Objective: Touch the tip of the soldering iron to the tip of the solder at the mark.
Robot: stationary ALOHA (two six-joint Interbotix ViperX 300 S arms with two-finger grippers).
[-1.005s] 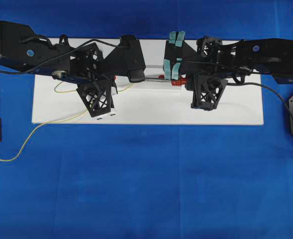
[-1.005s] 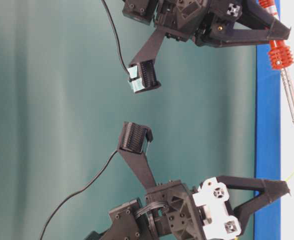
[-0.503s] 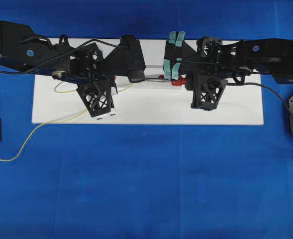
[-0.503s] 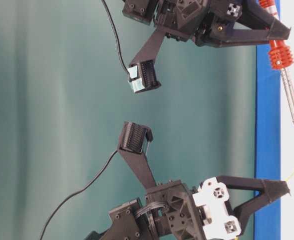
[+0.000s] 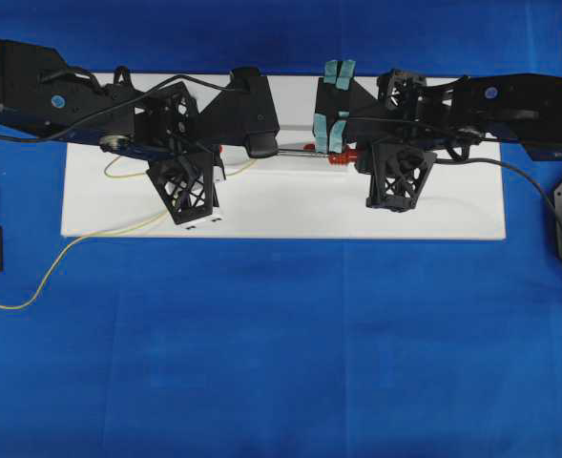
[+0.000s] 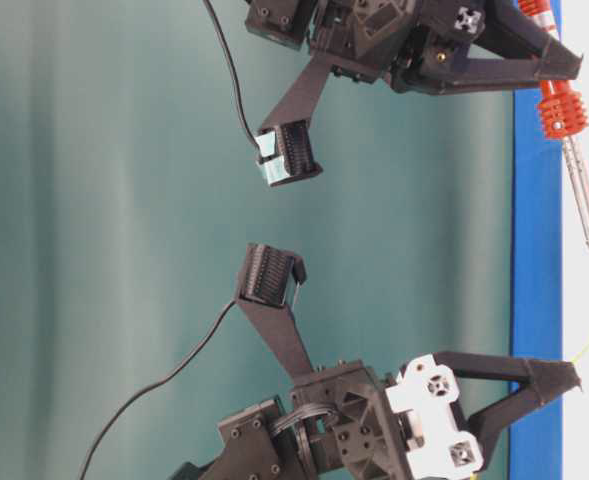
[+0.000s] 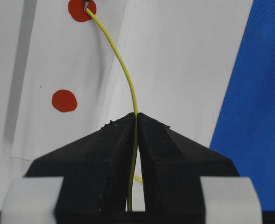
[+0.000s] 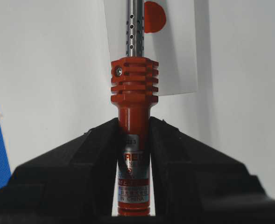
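Overhead looks straight down; table-level sideways; wrist cameras close behind claws.

Yellow solder [image 7: 128, 84]; red-handled soldering iron [image 8: 132, 126]; red dots [image 7: 64, 101]; white board [image 5: 281, 210].

- I see the soldering iron [image 8: 133, 116] with a glossy red-orange plastic handle, ribbed at the collar, and a shiny silver label band printed with text.
- Its shaft [image 8: 136, 25] looks like bright polished metal, perforated with small holes.
- The solder [image 7: 128, 79] reads to me as a smooth, slightly glossy yellow wire.
- The left gripper [image 7: 137, 116] fingers [image 7: 104, 154] look like matt black plastic with a fine layered, printed grain; the right gripper [image 8: 134, 122] looks the same.
- The white board [image 5: 281, 215] appears smooth and matt, like paper or card.
- The desk [image 5: 281, 363] wears a blue cloth, matt and faintly woven.
- The red dots [image 7: 64, 101] look flat and matt.
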